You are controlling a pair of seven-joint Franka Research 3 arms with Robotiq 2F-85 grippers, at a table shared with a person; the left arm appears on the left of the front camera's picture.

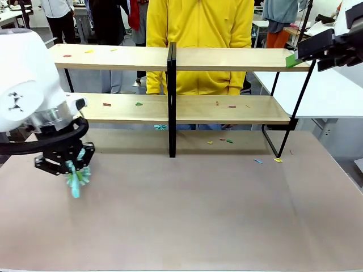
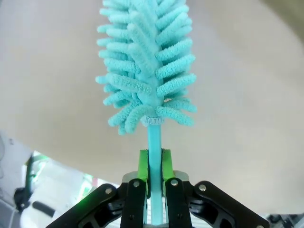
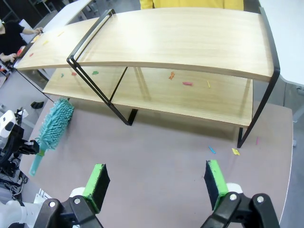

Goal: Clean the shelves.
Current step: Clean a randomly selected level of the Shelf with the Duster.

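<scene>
The shelves (image 1: pixel 227 59) stand across the far side of the brown table, two pale wood boards in a black frame with a centre post (image 1: pixel 171 96). Small coloured scraps lie on both boards. My left gripper (image 1: pixel 67 165) hangs low over the table's left part, shut on the handle of a teal fluffy brush (image 1: pixel 76 180). In the left wrist view the green pads (image 2: pixel 142 166) clamp the handle below the brush head (image 2: pixel 145 71). My right gripper (image 1: pixel 295 59) is high by the top board's right end, open (image 3: pixel 156 183) and holding nothing, above the shelves (image 3: pixel 180 38). The brush (image 3: pixel 54 123) shows there too.
A person in a yellow top (image 1: pixel 198 34) stands right behind the shelves. Scraps (image 1: pixel 277 160) lie on the table (image 1: pixel 198 215) near the rack's right foot and under the lower board (image 1: pixel 227 140). A white table (image 1: pixel 329 90) stands to the right.
</scene>
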